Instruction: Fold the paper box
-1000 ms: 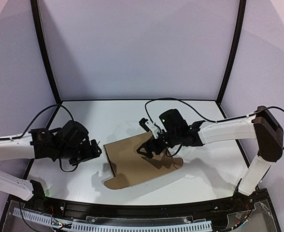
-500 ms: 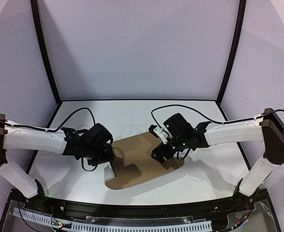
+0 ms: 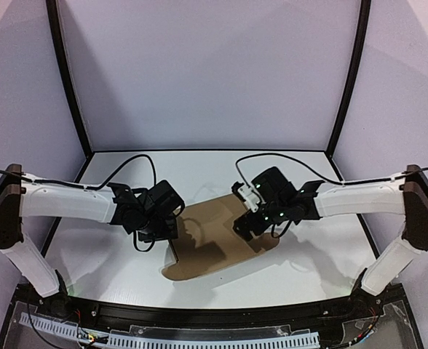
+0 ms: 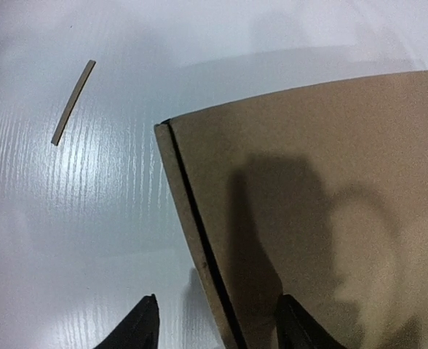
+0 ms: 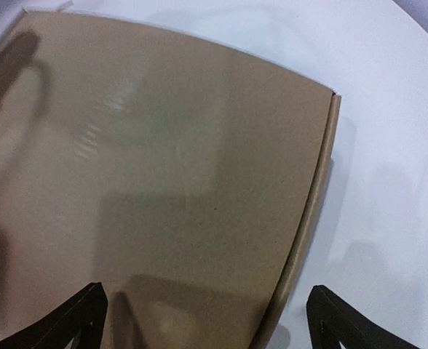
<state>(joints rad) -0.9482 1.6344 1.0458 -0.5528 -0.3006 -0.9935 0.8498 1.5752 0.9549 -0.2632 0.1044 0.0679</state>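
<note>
The box (image 3: pixel 214 236) is being shown lying flat at the middle of the white surface (image 3: pixel 112 254). Its left edge is being straddled by the left claw (image 4: pixel 218 329), which is being held partly open and gripping nothing, with one fingertip over the surface and the other over cardboard. The right edge is being bracketed the same way by the right claw (image 5: pixel 210 320), which is spread wide and holding nothing. White surface is being left showing beyond both edges. A thin strip (image 4: pixel 73 102) is lying apart from the box's left corner.
</note>
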